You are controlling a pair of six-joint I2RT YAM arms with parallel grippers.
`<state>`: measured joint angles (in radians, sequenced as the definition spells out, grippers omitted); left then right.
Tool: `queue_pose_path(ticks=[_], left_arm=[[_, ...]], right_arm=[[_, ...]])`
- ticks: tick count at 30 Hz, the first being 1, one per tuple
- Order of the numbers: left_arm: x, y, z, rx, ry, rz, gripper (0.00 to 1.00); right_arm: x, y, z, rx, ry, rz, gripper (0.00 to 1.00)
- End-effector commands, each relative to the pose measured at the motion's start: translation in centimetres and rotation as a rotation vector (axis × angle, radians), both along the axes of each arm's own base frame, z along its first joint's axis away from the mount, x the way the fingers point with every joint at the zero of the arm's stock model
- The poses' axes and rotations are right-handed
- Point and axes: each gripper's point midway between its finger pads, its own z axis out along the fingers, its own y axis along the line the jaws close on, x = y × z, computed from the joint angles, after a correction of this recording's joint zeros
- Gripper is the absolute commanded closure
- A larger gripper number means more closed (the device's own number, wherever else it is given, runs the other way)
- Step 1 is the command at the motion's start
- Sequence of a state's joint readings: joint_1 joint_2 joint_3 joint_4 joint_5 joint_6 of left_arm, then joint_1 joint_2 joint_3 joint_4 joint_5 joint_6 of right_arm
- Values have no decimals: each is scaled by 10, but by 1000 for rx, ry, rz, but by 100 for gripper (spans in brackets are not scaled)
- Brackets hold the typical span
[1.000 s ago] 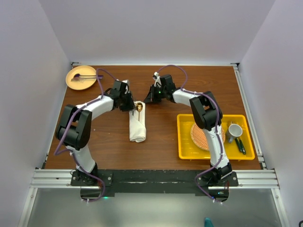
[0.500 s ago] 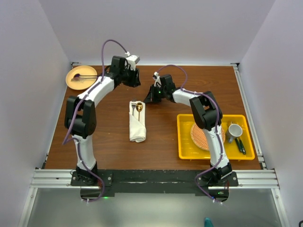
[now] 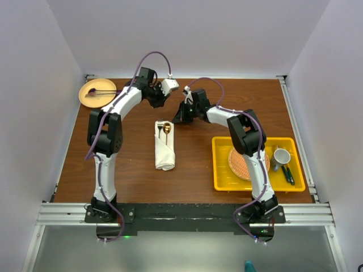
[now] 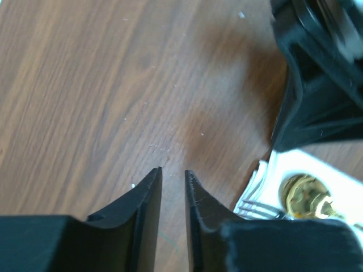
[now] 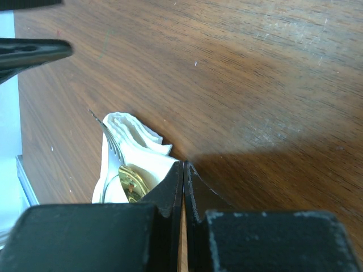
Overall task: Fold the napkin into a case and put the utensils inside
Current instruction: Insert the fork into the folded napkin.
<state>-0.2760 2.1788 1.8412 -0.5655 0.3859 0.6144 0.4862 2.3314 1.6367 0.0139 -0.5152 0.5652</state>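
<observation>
Brown wood-grain tabletop (image 3: 130,170), walled in white, is carrying the napkin case (image 3: 164,150) a little left of centre, lying as a narrow cream pouch running 12 to 6 o'clock. The gold spoon (image 3: 167,128) bowl and the fork (image 3: 160,124) tines are poking side by side out of its 12 o'clock mouth. The cloth is looking soft and limp, so any tug is likely to loosen the folds; pinching a long folded edge seems safest. The cutlery is looking stiff, light and slick, best taken by the exposed heads. The right gripper (image 5: 182,164) is staying at about 1 o'clock of the mouth with its jaws pinching the napkin's corner. The left gripper (image 4: 173,173) is hanging further off at 12 o'clock, its jaws narrowly parted and empty. The yellow tray (image 3: 218,164) is sitting at 3 o'clock and the tan plate (image 3: 89,101) at 10 o'clock. Both handles are hiding inside the cloth, so their depth is unclear.
</observation>
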Motion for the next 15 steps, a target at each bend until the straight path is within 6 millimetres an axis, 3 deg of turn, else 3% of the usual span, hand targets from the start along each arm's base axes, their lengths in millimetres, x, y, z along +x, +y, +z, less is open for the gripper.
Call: queue_pose_path(ticks=[1, 5, 15], left_arm=[[-4, -4, 0, 64, -59, -222, 78], [-20, -6, -12, 76, -42, -315, 82], [-39, -9, -20, 105, -39, -404, 84]], right_arm=[[11, 5, 6, -5, -37, -15, 100], [12, 4, 6, -5, -37, -19, 100], [13, 5, 4, -8, -37, -19, 100]])
